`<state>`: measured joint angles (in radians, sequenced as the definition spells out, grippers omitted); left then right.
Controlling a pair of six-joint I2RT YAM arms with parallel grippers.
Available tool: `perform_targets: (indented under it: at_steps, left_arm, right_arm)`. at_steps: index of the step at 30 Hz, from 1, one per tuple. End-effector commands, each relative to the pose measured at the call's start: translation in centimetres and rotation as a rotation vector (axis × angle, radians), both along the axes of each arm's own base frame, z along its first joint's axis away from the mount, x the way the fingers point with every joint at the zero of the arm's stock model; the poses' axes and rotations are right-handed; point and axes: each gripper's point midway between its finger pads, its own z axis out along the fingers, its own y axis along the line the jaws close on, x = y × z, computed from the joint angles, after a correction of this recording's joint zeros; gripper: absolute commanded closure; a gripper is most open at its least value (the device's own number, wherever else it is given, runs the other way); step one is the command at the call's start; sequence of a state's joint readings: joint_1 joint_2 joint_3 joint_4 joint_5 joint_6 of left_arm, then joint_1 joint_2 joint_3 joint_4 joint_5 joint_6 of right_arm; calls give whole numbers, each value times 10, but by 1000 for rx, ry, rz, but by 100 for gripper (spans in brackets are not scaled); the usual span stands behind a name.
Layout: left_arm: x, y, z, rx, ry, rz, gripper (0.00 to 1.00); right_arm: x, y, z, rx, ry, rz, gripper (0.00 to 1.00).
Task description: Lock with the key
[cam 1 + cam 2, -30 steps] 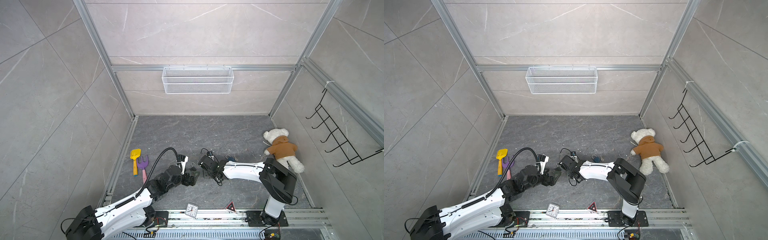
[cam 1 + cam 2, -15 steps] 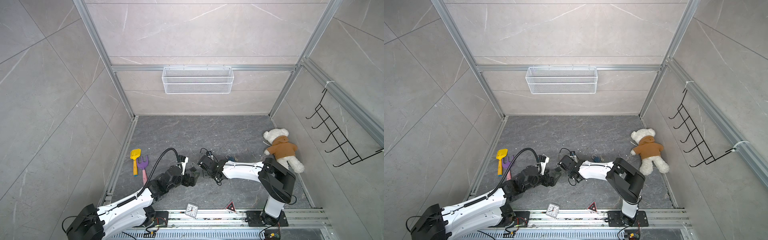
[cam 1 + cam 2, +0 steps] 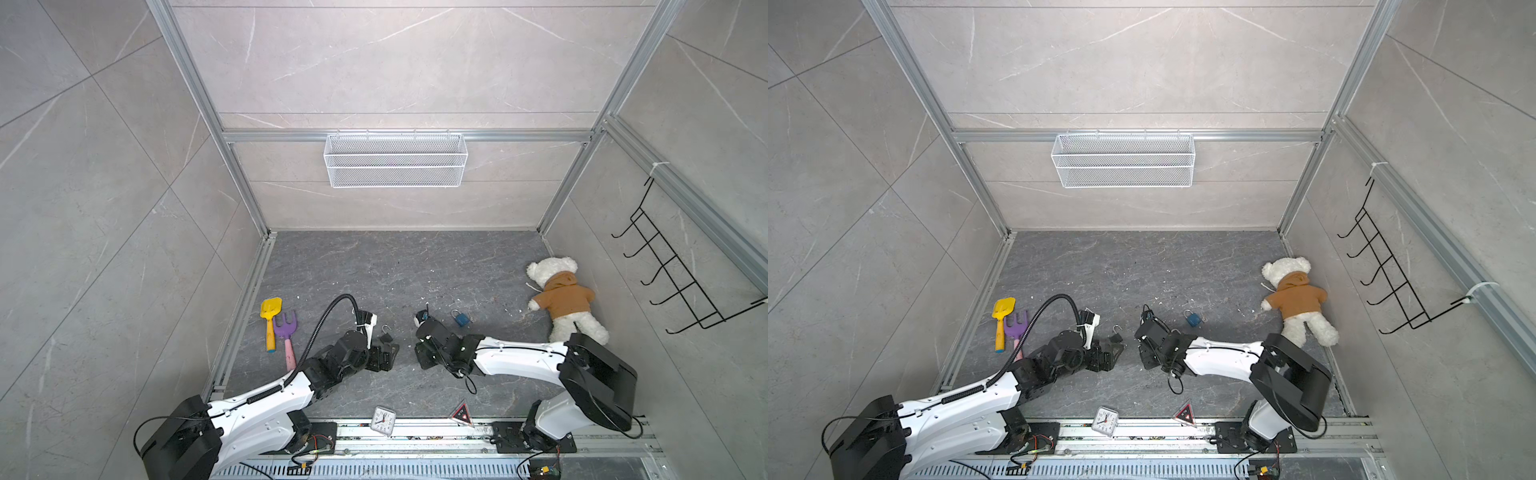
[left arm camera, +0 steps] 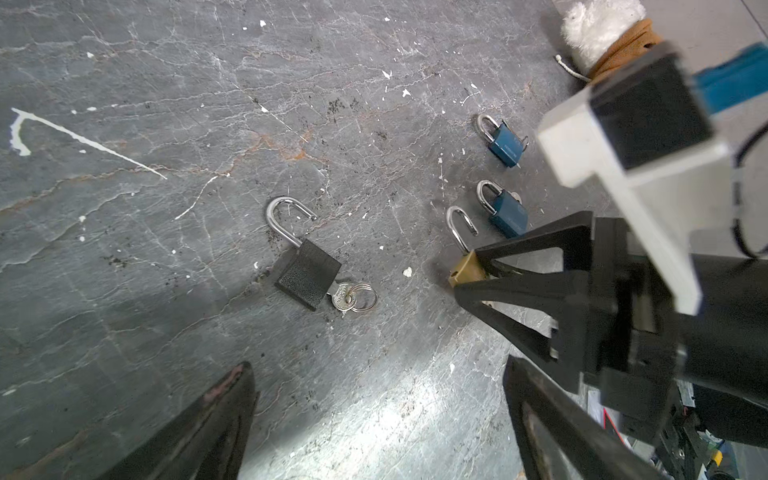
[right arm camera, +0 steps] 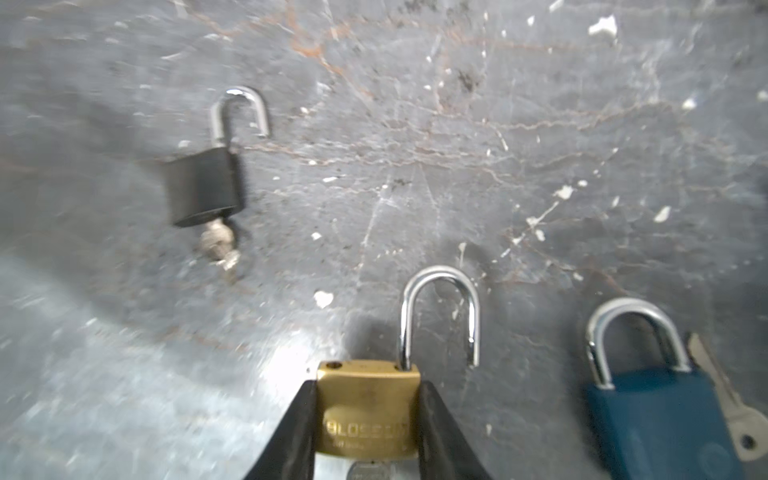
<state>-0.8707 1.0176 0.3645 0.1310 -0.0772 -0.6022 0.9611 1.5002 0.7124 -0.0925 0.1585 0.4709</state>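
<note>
Lettering "BLOSSO" marks the brass padlock (image 5: 368, 419) pinched in the right hand (image 5: 368, 388); left hand (image 4: 374, 370) stands spread.

Grey tiled walls (image 3: 395, 62), one bearing a white wire basket (image 3: 395, 176), surround a dark veined floor (image 3: 395, 266).

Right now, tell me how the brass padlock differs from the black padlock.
The brass padlock is clamped in the right gripper; the black padlock lies free on the floor. The brass padlock is gold-coloured, the black padlock dark and textured. The black padlock shows a ringed key in its base; the brass padlock's base is mostly hidden. Both shackles stand open.
</note>
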Motion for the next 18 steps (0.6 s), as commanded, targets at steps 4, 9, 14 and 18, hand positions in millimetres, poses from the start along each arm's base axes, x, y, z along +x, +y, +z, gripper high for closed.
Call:
perform_targets:
  at_steps: [4, 9, 14, 18]
  left_arm:
    - [10, -21, 19, -96, -29, -13, 6]
    - [14, -38, 27, -143, -22, -47, 7]
    - [16, -52, 26, -180, -3, -75, 8]
    - [17, -62, 24, -193, 21, -97, 9]
  right_arm:
    - [-14, 23, 39, 162, -81, 189, 100]
    - [-21, 29, 50, 204, -90, 233, 100]
    - [-29, 37, 58, 229, -92, 284, 100]
    - [-35, 44, 62, 234, -101, 315, 100]
